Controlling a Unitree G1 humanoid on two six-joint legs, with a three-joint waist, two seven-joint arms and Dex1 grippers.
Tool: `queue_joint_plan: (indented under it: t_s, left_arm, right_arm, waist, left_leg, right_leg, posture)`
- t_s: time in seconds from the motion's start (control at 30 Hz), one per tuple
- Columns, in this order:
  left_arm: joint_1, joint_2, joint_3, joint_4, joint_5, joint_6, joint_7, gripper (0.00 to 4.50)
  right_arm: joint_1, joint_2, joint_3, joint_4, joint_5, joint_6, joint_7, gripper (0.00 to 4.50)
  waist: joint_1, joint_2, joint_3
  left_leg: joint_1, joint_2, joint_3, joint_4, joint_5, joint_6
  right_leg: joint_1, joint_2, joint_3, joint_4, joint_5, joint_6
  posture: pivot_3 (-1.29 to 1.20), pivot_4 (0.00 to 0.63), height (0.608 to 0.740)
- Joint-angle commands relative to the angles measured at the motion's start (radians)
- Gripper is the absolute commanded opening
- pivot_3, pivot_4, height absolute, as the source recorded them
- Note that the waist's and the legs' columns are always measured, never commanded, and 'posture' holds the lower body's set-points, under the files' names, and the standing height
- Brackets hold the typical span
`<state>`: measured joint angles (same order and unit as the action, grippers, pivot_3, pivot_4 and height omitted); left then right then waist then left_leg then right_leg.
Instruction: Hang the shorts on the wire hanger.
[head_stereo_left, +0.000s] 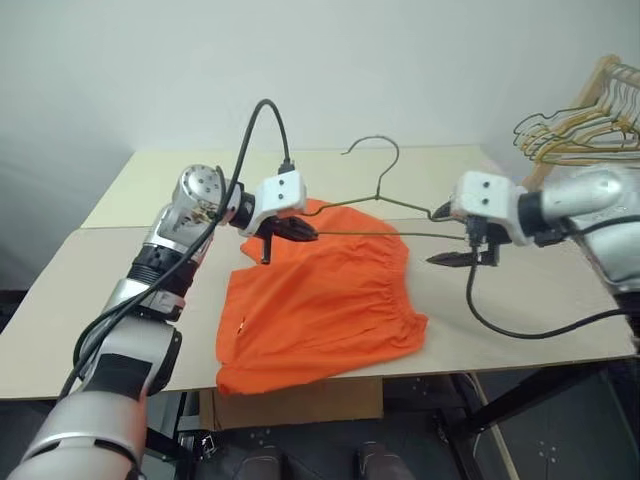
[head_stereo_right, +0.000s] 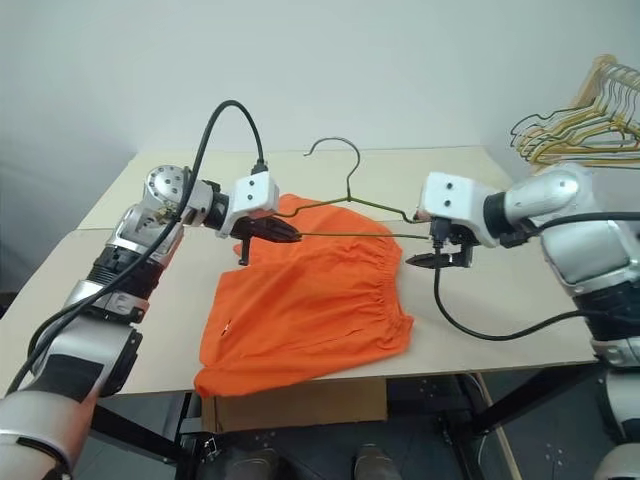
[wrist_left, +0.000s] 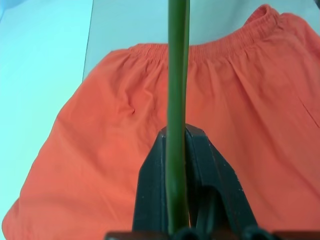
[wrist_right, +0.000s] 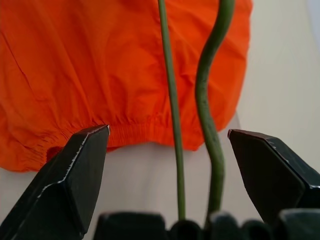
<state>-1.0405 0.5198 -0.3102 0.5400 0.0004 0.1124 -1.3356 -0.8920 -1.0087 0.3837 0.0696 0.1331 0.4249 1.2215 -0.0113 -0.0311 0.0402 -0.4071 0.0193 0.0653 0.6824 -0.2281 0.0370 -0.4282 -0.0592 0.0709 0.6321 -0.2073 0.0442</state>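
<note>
- Head cameras: the left gripper (head_stereo_left: 292, 230) is clamping one end of the wire hanger (head_stereo_left: 385, 205) and holding it up off the table (head_stereo_left: 520, 290), hook pointing away from the robot. The right gripper (head_stereo_left: 462, 256) is sitting at the hanger's other end with its fingers spread wide, so it's not gripping anything at the moment.
- The shorts (head_stereo_left: 320, 305) are lying flat on the table just below both hands, waistband on the right gripper's side, leg ends on the left gripper's side. The hanger's bottom wire is running above the fabric, not through it.
- Left wrist camera: the fingers (wrist_left: 150, 200) are pinched shut on the wire (wrist_left: 177, 100), which is running straight out ahead of them, with the shorts (wrist_left: 100, 150) spread out underneath.
- Right wrist camera: both fingertips (wrist_right: 80, 165) are standing well apart, two strands of hanger wire (wrist_right: 212, 125) passing between them untouched, and the gathered waistband (wrist_right: 125, 127) is just ahead.
- Progress, I'd say early: hanger is lifted, but the shorts aren't on it at all yet. Threading or draping them is all still to do.
- Room-wise: plain light tabletop, bare white wall, and a bunch of spare hangers (head_stereo_left: 585, 125) hanging beyond the right arm.
</note>
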Motion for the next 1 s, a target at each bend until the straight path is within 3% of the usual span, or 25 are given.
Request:
queue_joint_plan:
  t_s: [0.03,0.13,0.4,0.67,0.7,1.0]
  left_arm:
    - [-0.004,0.01,0.029,-0.042,-0.015,0.007,0.0,0.0]
    - [0.003,0.015,0.028,-0.056,-0.016,0.008,-0.004,0.0]
    - [0.011,0.012,0.028,-0.066,-0.02,0.0,-0.017,0.0]
    - [0.057,-0.033,0.122,-0.025,-0.11,-0.171,-0.01,0.0]
    - [0.048,-0.027,0.124,-0.008,-0.118,-0.149,-0.042,0.54]
    - [0.034,0.015,0.244,0.078,-0.207,-0.106,-0.04,3.39]
  right_arm:
    - [-0.062,0.018,-0.001,0.018,-0.059,0.045,0.033,4.05]
    - [-0.079,0.044,-0.002,0.034,-0.083,0.073,0.053,3.17]
    - [-0.058,0.064,-0.024,-0.002,-0.106,0.097,0.088,0.2]
    - [0.068,0.023,-0.109,-0.116,-0.066,0.173,0.077,0.09]
    - [0.098,0.014,-0.135,-0.144,-0.048,0.205,0.07,0.0]
    - [0.631,-0.057,-0.549,-0.379,0.131,0.622,-0.072,0.0]
  waist:
    - [0.011,0.0,0.0]
    - [0.025,0.0,0.0]
    - [0.05,0.0,0.0]
    - [0.056,0.0,0.0]
    - [0.058,0.0,0.0]
    - [0.077,0.0,0.0]
  left_leg:
    - [-0.001,0.0,0.0,0.0,0.0,0.0]
    - [-0.004,0.0,0.0,0.0,0.0,0.0]
    - [-0.01,-0.001,0.0,0.002,0.0,0.0]
    - [-0.01,-0.001,0.0,0.002,0.0,0.0]
    - [-0.01,0.0,0.0,0.002,0.0,0.0]
    - [-0.014,0.0,-0.001,0.008,0.0,0.0]
  right_leg:
    - [-0.001,0.0,-0.001,0.0,0.0,0.0]
    - [-0.003,0.0,-0.001,-0.001,0.0,0.0]
    - [-0.008,-0.001,-0.001,0.001,0.0,0.0]
    - [-0.008,-0.001,-0.001,0.001,0.0,0.0]
    - [-0.008,-0.001,-0.001,0.001,0.0,0.0]
    - [-0.008,0.0,-0.003,0.001,0.001,0.001]
  posture:
    - [0.09,0.0,0.74]
    - [0.09,0.0,0.74]
    - [0.08,0.0,0.74]
    - [0.07,0.0,0.74]
    - [0.07,0.0,0.74]
    - [0.07,0.0,0.74]
